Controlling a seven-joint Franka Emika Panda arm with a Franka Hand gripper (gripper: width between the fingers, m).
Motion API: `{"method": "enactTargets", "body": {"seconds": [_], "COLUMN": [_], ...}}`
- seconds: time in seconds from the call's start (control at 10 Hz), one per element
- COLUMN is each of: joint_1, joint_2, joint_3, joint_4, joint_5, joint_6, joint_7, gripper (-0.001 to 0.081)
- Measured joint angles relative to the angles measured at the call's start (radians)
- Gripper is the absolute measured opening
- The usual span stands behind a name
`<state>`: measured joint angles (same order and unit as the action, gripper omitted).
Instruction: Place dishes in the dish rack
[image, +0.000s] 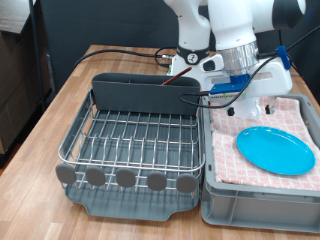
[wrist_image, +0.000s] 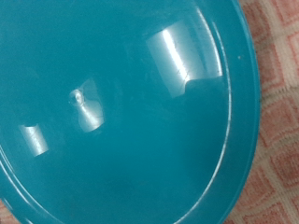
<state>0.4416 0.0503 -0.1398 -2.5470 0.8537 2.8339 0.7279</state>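
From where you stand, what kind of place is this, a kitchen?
Probably a lab bench set up like a kitchen. A wire dish rack sits on a wooden table, and beside it a blue plate lies on checked cloth in a grey crate, under a white robot arm.

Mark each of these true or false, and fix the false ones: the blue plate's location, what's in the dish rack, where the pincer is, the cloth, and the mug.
1. The blue plate lies on the checked cloth in the grey crate. True.
2. The dish rack already holds the plate. False: its wire grid shows no dishes.
3. The pincer hangs above the crate, near the plate. True; whether it is open cannot be told.
4. The rack stands to the exterior view's right of the crate. False: it stands to the crate's left.
5. A mug sits on the plate. False: the wrist view shows bare plate surface, and no mug is in view.
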Motion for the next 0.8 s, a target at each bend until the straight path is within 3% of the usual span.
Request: {"method": "enactTargets", "body": {"seconds": [0.8], "joint_1": [0.000], "joint_2": [0.093], "joint_3": [0.029], "joint_4": [0.051], "joint_5": [0.082], "joint_6": [0.029], "joint_7": [-0.051], "gripper": [0.0803]}}
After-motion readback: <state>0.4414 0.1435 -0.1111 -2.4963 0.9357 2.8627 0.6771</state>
